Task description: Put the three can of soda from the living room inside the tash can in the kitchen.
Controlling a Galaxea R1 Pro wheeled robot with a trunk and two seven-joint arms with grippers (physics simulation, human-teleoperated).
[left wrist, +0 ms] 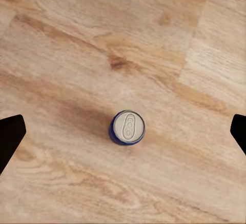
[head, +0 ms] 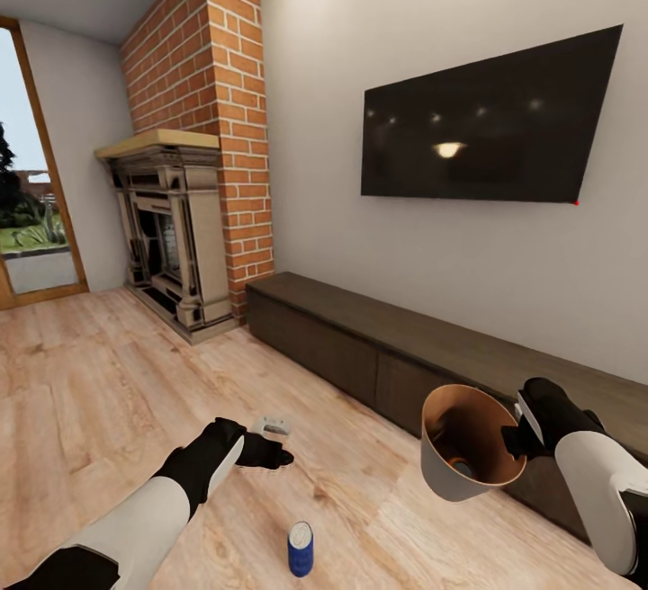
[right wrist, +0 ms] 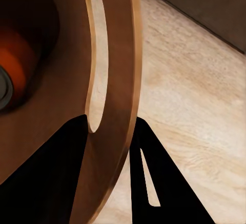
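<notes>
Head view: robot faces the living-room wall with the wall-mounted TV, red brick column with a fireplace at its foot, and a long low dark-brown bench along the wall. Wood floor throughout.

Right gripper — closed on the rim of the trash can, one finger inside the wall and one outside, as the right wrist view shows. The can is held off the floor in front of the bench, tipped so its coppery inside faces the camera. An orange soda can lies inside it, silver end visible at the edge of the right wrist view; a small bluish spot also shows at the bottom of the bucket in the head view, too small to identify.

Left gripper — hangs over the floor, fingers spread wide, holding nothing. In the left wrist view its two fingertips sit at opposite edges of the picture with the blue soda can between them, well below, seen top-down.

Blue soda can stands upright on the floor, apart from both grippers, nearer the robot than the left gripper in the head view.
</notes>
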